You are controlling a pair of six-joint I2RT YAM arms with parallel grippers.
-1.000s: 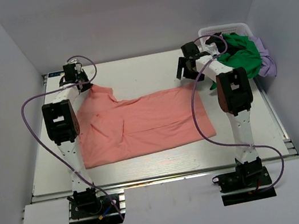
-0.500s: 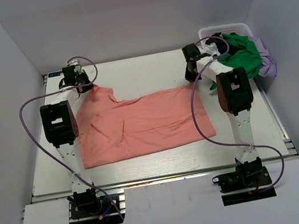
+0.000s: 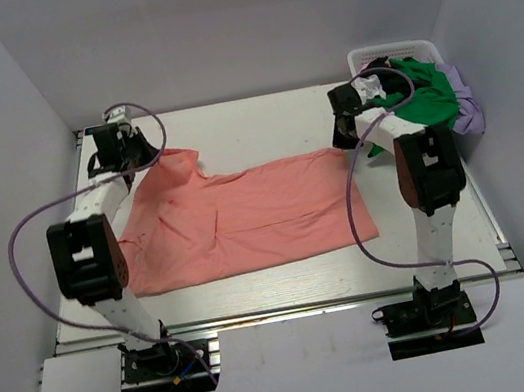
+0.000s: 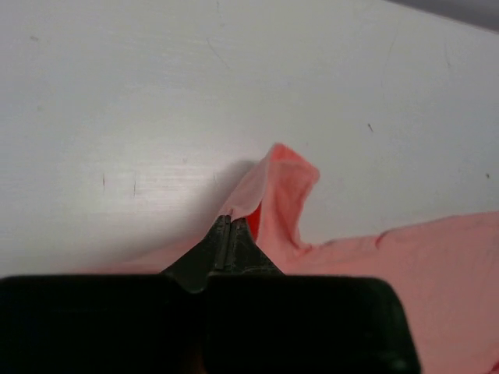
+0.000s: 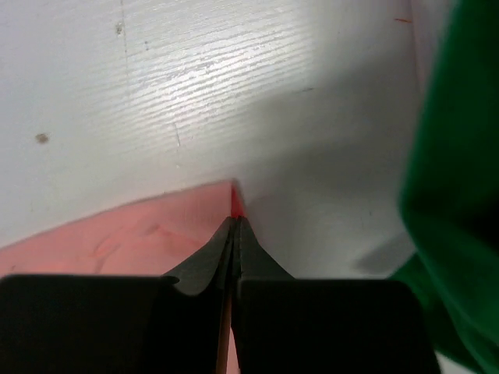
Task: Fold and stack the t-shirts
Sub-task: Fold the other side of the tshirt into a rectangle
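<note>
The salmon-pink soft cloth t-shirt [image 3: 265, 211] lies spread across the middle of the white wooden table [image 3: 259, 120]. The left gripper [image 4: 231, 227] is closed on its far-left corner, which stands up in a small peak. The right gripper [image 5: 235, 222] is closed on the far-right corner, with only a sliver of cloth between the tips.

The step in hand appears to be folding the far edge toward the near edge.
- Raise both corners together and level, just clear of the cloth below.
- Verify the right-hand pinch before pulling; it may slip.
- Hold the right arm away from the bright green cloth shirt [image 3: 422, 97] hanging from the white plastic lattice basket [image 3: 399, 50].
</note>
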